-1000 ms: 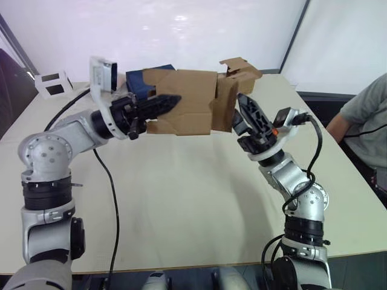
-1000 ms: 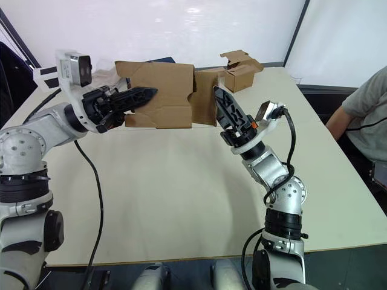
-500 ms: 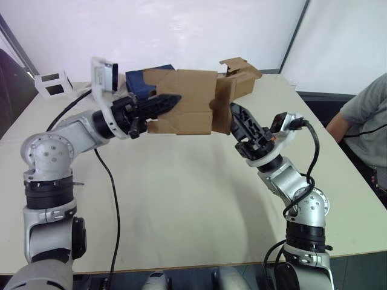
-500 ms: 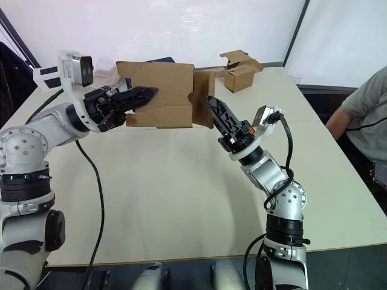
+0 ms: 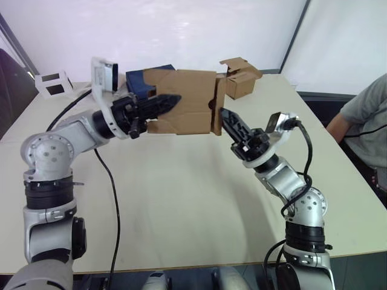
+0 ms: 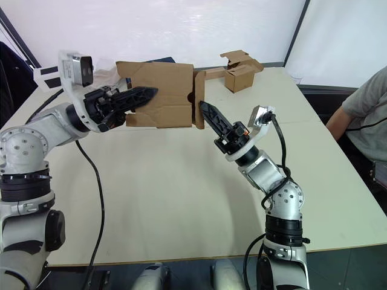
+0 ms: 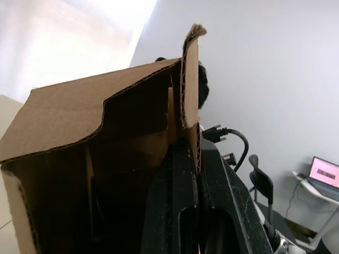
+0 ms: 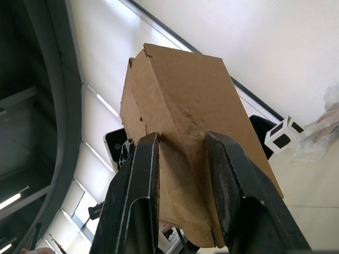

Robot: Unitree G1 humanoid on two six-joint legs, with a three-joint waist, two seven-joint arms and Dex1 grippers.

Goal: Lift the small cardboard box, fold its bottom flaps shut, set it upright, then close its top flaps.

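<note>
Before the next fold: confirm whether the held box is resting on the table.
No: the small cardboard box hangs above the table, clamped by the left gripper.

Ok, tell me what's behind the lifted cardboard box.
Behind the cardboard box, a dark blue object shows past its left end, and a second, smaller open carton stands on the table beyond its right end. The box covers whatever lies directly behind it.

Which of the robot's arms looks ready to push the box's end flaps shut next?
The right, probably. The left gripper is shut on a wall of the small cardboard box, holding it above the table, so it is occupied. The right gripper is free, open, with its tips at the bottom flaps.
</note>
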